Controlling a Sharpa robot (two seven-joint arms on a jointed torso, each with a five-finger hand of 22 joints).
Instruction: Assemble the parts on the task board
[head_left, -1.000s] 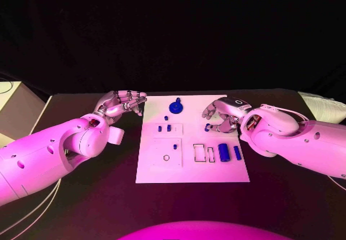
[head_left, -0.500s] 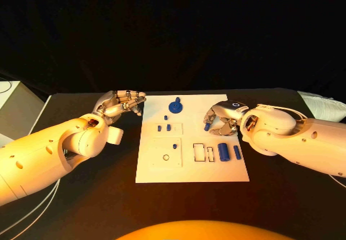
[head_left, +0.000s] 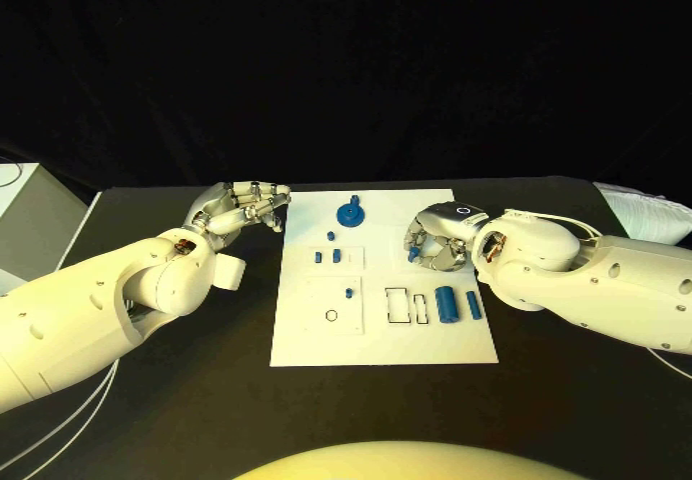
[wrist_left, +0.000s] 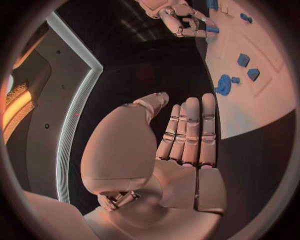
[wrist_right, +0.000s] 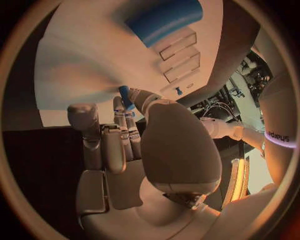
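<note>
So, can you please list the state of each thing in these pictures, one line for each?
left hand: fingers extended, only slightly bent, holding nothing, beside the board's far left corner.
right hand: pinches a small blue part over the board.
task board: flat on the table.
round blue part: resting at the board's far edge.
two blue cylinders: lying beside the rectangular slots.
</note>
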